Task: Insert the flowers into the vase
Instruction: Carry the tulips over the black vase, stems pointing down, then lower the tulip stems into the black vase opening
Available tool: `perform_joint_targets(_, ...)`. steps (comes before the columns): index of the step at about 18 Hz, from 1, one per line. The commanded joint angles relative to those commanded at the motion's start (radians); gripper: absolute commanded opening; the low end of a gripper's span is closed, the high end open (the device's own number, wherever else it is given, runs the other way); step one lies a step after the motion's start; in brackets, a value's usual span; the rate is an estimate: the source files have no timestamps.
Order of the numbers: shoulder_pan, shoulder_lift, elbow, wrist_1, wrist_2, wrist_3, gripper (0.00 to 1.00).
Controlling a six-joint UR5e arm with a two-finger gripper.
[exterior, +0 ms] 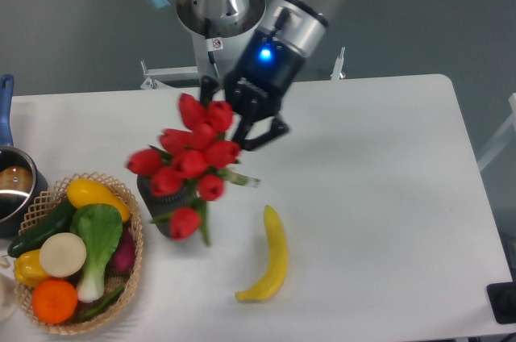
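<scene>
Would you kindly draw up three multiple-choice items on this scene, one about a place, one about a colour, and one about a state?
1. Where does the banana lie?
A. In the basket
B. On the table, right of the vase
C. Inside the pot

2. What colour are the flowers' buds?
A. Red
B. White
C. Purple

3. What is the hand doing?
A. Hanging open and empty
B. Gripping the banana
C. Holding the flowers above the table

Answers:
1. B: the banana rests on the bare white table, right of the dark vase, outside the basket.
2. A: every bud in the bunch is red.
3. C: the fingers close on the bunch's upper end, and the buds hang in front of the vase, hiding most of it.
</scene>
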Motion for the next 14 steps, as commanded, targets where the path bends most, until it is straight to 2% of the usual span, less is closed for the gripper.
perform_joint_targets(2, -0.002, -0.005, -0.002, 0.002, -0.087, 0.002, 0.0)
perform_joint_targets(4, -0.005, -0.015, 0.0, 0.021, -0.106, 0.0, 0.0)
perform_joint_targets(14, 0.012, -0.003, -0.002, 0.028, -0.198, -0.028, 0.0)
